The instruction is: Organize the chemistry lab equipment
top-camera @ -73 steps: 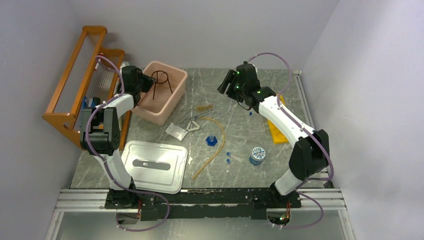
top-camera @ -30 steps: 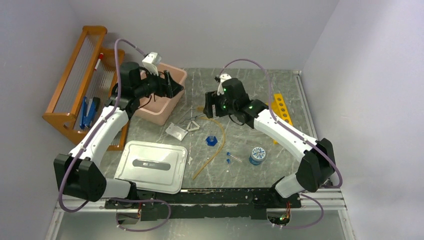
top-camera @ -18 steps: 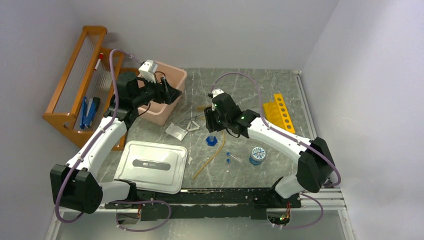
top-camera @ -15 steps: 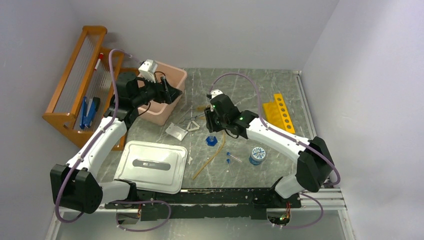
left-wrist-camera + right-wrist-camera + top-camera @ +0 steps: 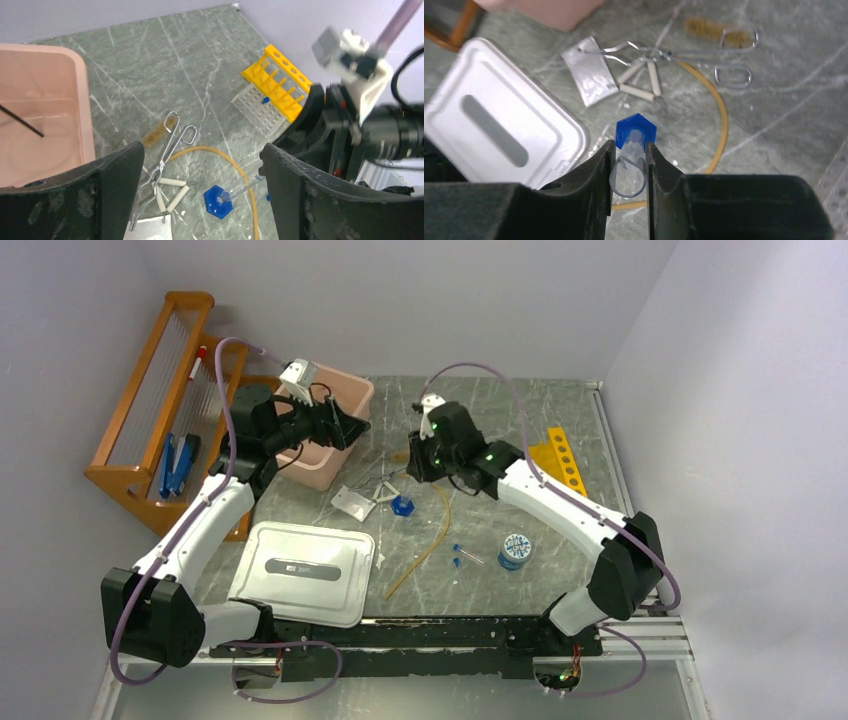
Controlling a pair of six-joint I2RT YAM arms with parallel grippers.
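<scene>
My right fingers (image 5: 596,200) are nearly together, pinching the clear stem (image 5: 629,172) of the blue hexagonal piece (image 5: 636,129). Its base points away from the fingers, just beside the wire triangle (image 5: 644,82) and the long tan rubber tube (image 5: 722,117). It is off the bench (image 5: 774,100). I judge the stem grip suits carrying it away. My left fingers (image 5: 107,190) are spread wide and empty, hovering beside the pink tub (image 5: 82,100).

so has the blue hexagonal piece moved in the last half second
Yes. Clamped in the right gripper, the blue hexagonal piece has shifted left in the top view, nearer the square metal gauze.
</scene>
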